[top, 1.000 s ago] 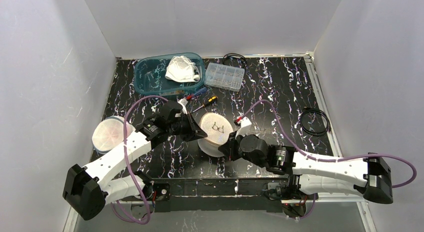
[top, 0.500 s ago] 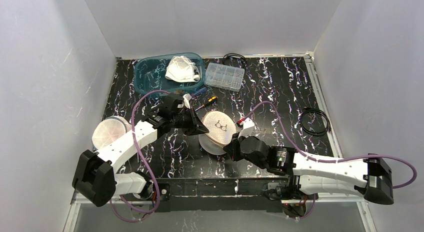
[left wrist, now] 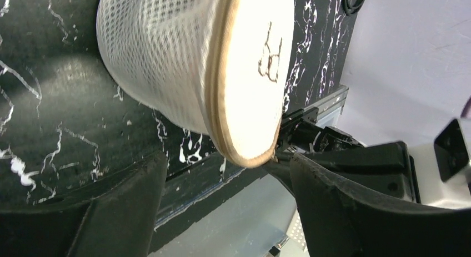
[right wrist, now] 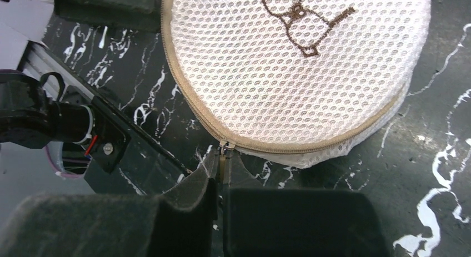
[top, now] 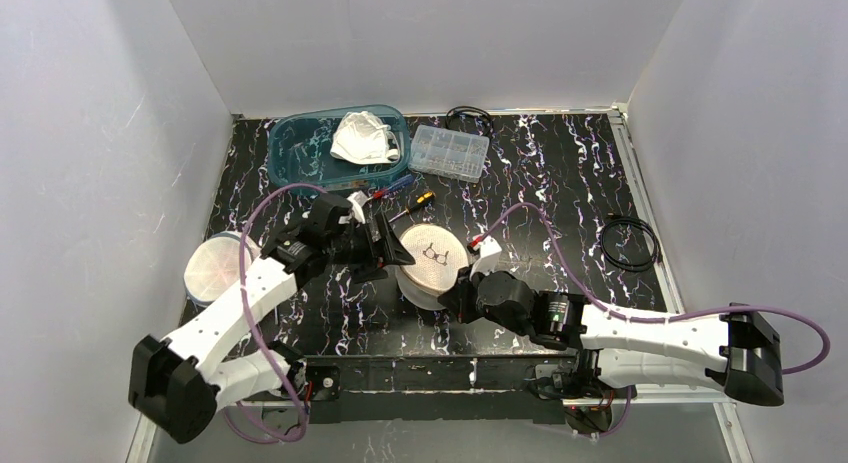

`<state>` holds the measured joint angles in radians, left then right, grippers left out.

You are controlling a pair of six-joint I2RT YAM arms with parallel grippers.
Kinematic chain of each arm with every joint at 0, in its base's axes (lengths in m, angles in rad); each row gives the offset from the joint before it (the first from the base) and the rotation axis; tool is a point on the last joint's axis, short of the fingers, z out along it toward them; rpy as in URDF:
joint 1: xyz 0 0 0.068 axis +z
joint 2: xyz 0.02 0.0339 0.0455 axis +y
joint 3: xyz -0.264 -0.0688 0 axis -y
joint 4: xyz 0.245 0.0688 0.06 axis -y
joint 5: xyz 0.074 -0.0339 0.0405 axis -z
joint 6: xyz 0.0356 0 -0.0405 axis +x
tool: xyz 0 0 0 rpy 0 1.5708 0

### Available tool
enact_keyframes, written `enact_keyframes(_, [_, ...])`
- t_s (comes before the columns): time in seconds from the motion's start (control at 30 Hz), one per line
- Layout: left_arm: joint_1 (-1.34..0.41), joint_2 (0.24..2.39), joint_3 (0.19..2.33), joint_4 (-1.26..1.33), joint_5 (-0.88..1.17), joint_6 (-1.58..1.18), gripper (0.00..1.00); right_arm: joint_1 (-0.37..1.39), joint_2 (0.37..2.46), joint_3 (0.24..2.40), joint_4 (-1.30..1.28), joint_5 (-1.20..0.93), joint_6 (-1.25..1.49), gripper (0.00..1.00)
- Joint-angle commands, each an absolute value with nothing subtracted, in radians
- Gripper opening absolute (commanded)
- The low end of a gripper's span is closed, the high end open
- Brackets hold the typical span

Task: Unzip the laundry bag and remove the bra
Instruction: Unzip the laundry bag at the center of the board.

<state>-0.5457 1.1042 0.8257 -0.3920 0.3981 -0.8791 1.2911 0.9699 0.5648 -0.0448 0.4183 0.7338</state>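
Pinching the zipper pull [right wrist: 223, 157] at the near rim of the laundry bag [top: 432, 258], which lies in the middle of the table [top: 560, 183], the right gripper [right wrist: 221, 182] seems set to drag it round, while the left gripper [top: 398, 251] hangs wide-jawed beside the bag, probably to brace it.

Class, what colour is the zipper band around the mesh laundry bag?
Tan zipper band on the white mesh laundry bag; clearest in the right wrist view.
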Motion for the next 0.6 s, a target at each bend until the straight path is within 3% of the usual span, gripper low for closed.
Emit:
enact_keyframes(0.0, [-0.545, 0.972, 0.803, -0.532, 0.368, -0.900, 0.80, 1.294, 0.996, 0.610, 0.064, 0.381, 0.739, 0.01])
enact_keyframes(0.27, [-0.624, 0.839, 0.727, -0.508, 0.299, -1.038, 0.76, 1.299, 1.125, 0.662, 0.154, 0.311, 0.723, 0.01])
enact_keyframes(0.57, [-0.662, 0.947, 0.701, -0.368, 0.293, -1.089, 0.59, 1.304, 1.234, 0.709, 0.223, 0.258, 0.716, 0.01])
